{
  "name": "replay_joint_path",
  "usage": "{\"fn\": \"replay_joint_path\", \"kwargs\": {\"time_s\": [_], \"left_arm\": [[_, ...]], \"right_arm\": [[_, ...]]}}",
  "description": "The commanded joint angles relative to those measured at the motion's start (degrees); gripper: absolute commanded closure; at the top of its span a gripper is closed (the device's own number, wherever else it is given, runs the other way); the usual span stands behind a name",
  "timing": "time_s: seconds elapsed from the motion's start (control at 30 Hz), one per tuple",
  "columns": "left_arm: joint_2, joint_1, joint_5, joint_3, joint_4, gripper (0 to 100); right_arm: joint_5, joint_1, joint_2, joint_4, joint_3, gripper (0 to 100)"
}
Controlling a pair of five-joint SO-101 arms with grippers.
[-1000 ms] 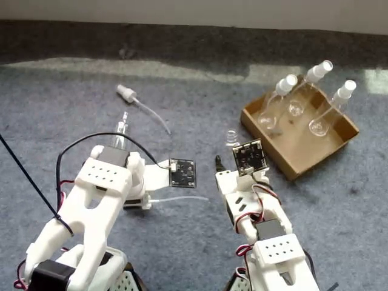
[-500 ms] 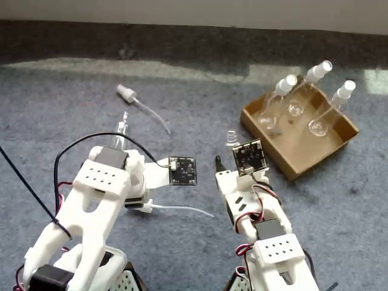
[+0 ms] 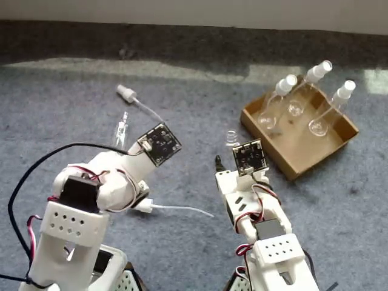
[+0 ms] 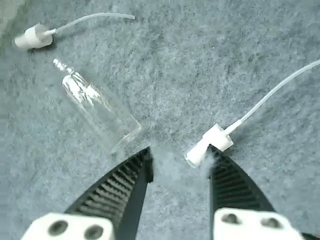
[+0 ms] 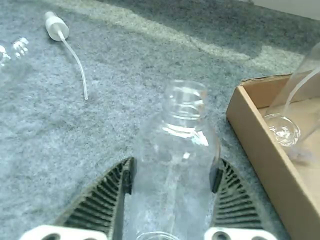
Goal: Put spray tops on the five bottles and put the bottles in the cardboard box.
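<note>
Grey carpet (image 3: pixel 200 91) is covering the whole work surface. At 2 o'clock in the high view, the cardboard box (image 3: pixel 291 148) is sitting with three capped bottles (image 3: pixel 305 91) leaning inside it. The right gripper (image 5: pixel 173 167) is clamping both fingers on an open bottle (image 5: pixel 176 150), whose bare neck is pointing toward 12 o'clock, and the bottle is standing just at 9 o'clock of the box's near corner. The left gripper (image 4: pixel 180 152) is hanging low over the carpet with its jaws apart, one finger just beside a loose spray top (image 4: pixel 207 145). That top's thin tube is trailing away toward 3 o'clock. An uncapped bottle (image 4: pixel 95 107) is lying on its side near the left gripper, at about 11 o'clock of the left arm. A second spray top (image 3: pixel 126 93) is lying beyond it toward 12 o'clock, its tube curving toward 4 o'clock.
</note>
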Motion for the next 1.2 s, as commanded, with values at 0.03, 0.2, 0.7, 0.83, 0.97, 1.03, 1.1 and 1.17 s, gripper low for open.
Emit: {"fn": "replay_joint_path", "kwargs": {"time_s": [0.03, 0.2, 0.7, 0.83, 0.97, 1.03, 1.1, 1.17], "left_arm": [[-3.4, 0.8, 15.6, -3.0, 3.8, 85], [-3.4, 0.7, 21.3, -2.9, 4.2, 85], [-3.8, 1.0, 35.9, 12.8, 0.9, 85], [-3.8, 1.2, 40.0, 12.8, 0.5, 85], [-3.5, 1.2, 50.2, 12.8, 0.5, 84], [-3.4, 1.2, 55.7, 12.8, 0.4, 84], [-3.4, 0.7, 58.3, 12.7, 0.4, 84], [-3.4, 1.1, 57.6, 13.4, -1.1, 84]], "right_arm": [[0.0, 0.6, -1.4, -1.7, -0.7, 87.8], [0.0, 0.6, -1.4, -1.7, -0.7, 87.8], [0.0, 0.6, -1.4, -1.7, -0.7, 87.8], [0.0, 0.6, -1.4, -1.7, -0.7, 87.8], [0.0, 0.6, -1.4, -1.7, -0.7, 87.8], [0.0, 0.6, -1.4, -1.7, -0.7, 87.8], [0.0, 0.6, -1.4, -1.7, -0.7, 87.8], [0.0, 0.6, -1.4, -1.7, -0.7, 87.8]]}}
